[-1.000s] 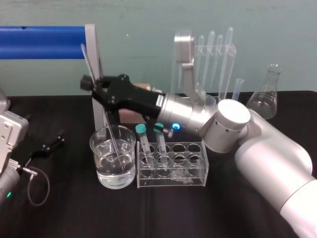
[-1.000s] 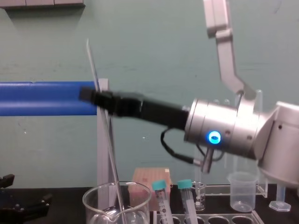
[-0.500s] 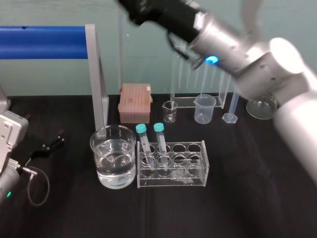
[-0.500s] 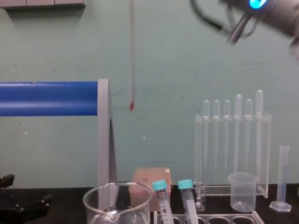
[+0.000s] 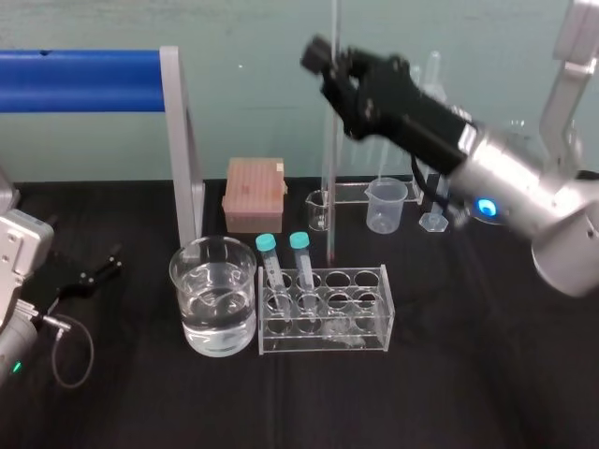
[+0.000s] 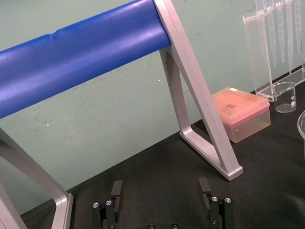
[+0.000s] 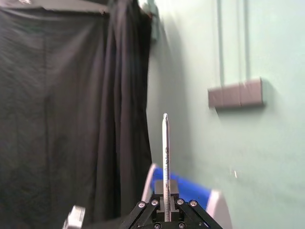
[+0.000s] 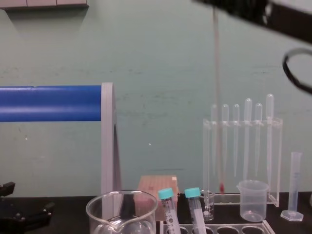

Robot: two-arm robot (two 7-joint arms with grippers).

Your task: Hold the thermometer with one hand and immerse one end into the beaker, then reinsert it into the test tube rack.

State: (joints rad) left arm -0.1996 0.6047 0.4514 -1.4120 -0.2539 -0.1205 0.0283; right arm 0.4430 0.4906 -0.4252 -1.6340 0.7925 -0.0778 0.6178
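The black table (image 5: 281,402) carries a beaker (image 5: 213,295) of clear liquid just beside a test tube rack (image 5: 326,309). Behind them stand a pink box (image 5: 254,194), a small glass cup (image 5: 319,210), a plastic cup (image 5: 387,205), a measuring cylinder (image 8: 294,187) and a pipette stand (image 8: 242,156).

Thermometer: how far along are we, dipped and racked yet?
Dipped: it stood in the beaker a second ago. Now the right gripper holds the thermometer upright, red tip above the test tube rack. Remaining: lower it into a hole, release. Left gripper idles, open.
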